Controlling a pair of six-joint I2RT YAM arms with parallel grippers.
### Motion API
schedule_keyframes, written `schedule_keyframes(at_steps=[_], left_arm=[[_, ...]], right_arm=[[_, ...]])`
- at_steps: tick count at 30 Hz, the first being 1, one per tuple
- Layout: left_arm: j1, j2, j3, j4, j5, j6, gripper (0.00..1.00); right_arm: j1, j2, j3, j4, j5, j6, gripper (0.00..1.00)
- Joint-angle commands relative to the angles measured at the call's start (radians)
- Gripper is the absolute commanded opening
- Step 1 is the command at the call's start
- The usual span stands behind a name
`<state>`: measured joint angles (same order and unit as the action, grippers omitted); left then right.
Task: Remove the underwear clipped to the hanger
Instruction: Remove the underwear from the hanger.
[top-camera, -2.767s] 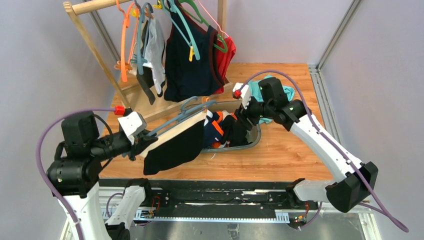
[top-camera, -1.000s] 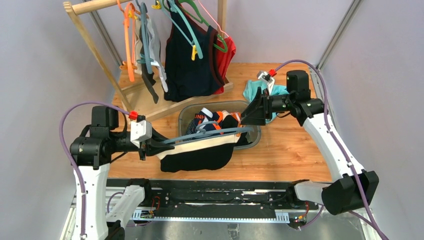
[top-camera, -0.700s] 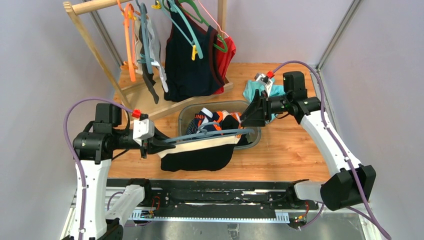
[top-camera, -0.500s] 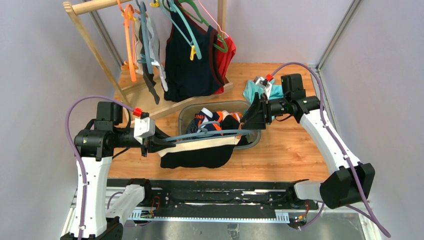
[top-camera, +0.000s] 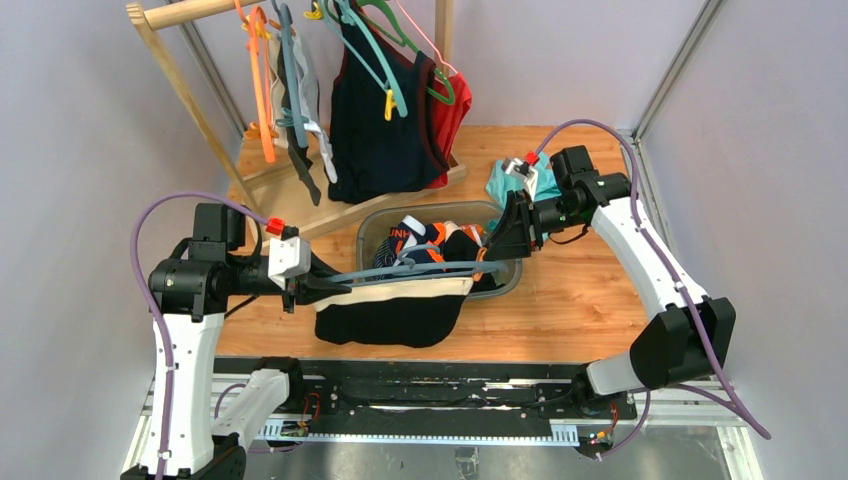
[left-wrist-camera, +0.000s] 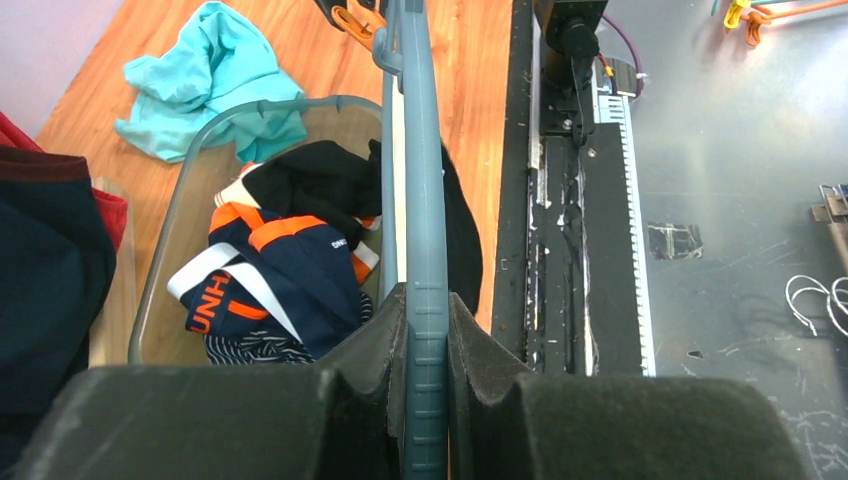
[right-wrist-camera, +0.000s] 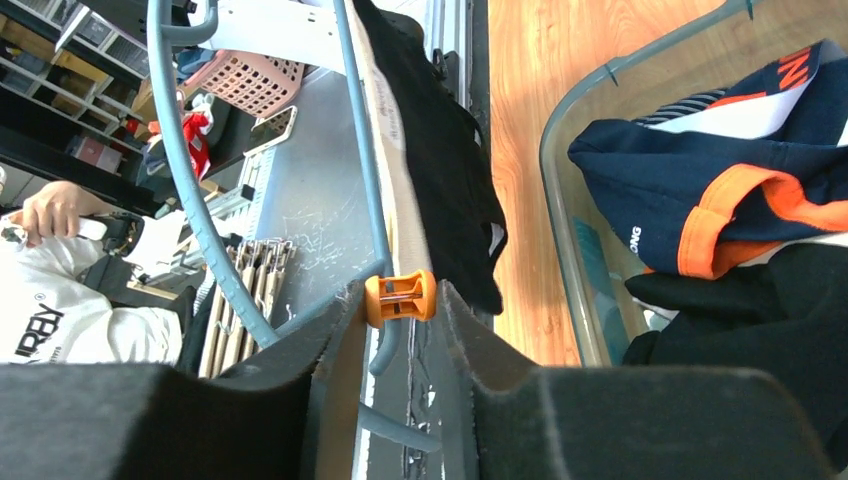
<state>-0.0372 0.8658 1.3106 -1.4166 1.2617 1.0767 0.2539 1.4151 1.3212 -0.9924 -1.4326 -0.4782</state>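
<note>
- Occupying most of the top view, a wooden table (top-camera: 580, 300) is recorded, with both arm bases at its 6 o'clock edge.
- A wooden rack (top-camera: 190, 11) is noted at 11 o'clock on the table, and a navy tank top (top-camera: 375, 140) with red trim is hung from it.
- A clear grey bin (top-camera: 362, 240) is seen near the table's centre, with navy-and-orange garments (top-camera: 420, 240) heaped inside.
- The underwear (top-camera: 390, 318), a dark brief with a beige waistband, is found at 7 o'clock from the bin. It is hanging short of the table's near edge and clipped by its waistband to a blue-grey hanger (top-camera: 420, 269), which is held roughly level over the bin's near rim.
- A teal cloth (top-camera: 505, 180) is laid on the table at 1 o'clock from the bin.
- The left gripper (left-wrist-camera: 427, 310) is clamped on the hanger's 9 o'clock end, the bar pinched between both pads.
- The right gripper (top-camera: 492, 252) is placed at the hanger's 3 o'clock end, partly closed, with a pad pressed against each side of an orange clip (right-wrist-camera: 400, 297).
- Whether the clip has been squeezed open cannot be told.
</note>
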Motion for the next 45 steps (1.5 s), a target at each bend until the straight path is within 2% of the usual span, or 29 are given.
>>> schedule_keyframes(at_steps=[1,5,7,8,9,10,17,27,33,39,45], left_arm=[[-0.007,-0.001,-0.005,0.012,0.036,0.033,0.0],[-0.007,0.01,-0.007,0.011,0.035,0.045,0.0],[-0.007,0.018,-0.009,0.011,0.029,0.055,0.0],[-0.008,0.022,-0.008,0.011,0.024,0.061,0.0],[-0.007,0.028,-0.008,0.011,0.021,0.064,0.0],[-0.007,0.034,-0.008,0.011,0.019,0.067,0.0],[-0.007,0.056,-0.008,0.011,0.031,0.092,0.0],[-0.007,0.064,0.011,0.006,0.072,0.069,0.0],[-0.007,0.096,0.054,0.004,0.084,-0.001,0.0],[-0.007,0.129,0.086,0.004,0.077,-0.043,0.0],[-0.007,0.155,0.12,0.002,0.079,-0.095,0.0]], right_arm=[[0.012,0.021,0.07,-0.186,-0.036,-0.176,0.23],[0.013,0.026,0.091,-0.216,-0.008,-0.2,0.23],[0.012,0.024,0.101,-0.215,0.024,-0.2,0.38],[0.011,0.022,0.109,-0.215,0.043,-0.196,0.53],[0.01,0.02,0.119,-0.212,0.063,-0.19,0.59],[0.009,0.017,0.127,-0.204,0.082,-0.178,0.6],[-0.006,-0.059,0.15,-0.063,0.192,-0.042,0.62],[-0.007,-0.188,0.154,0.067,0.359,0.035,0.63],[0.003,-0.275,0.175,0.1,0.369,0.006,0.63],[0.128,-0.259,0.219,0.046,0.394,-0.045,0.62],[0.315,-0.222,0.235,0.071,0.553,-0.058,0.6]])
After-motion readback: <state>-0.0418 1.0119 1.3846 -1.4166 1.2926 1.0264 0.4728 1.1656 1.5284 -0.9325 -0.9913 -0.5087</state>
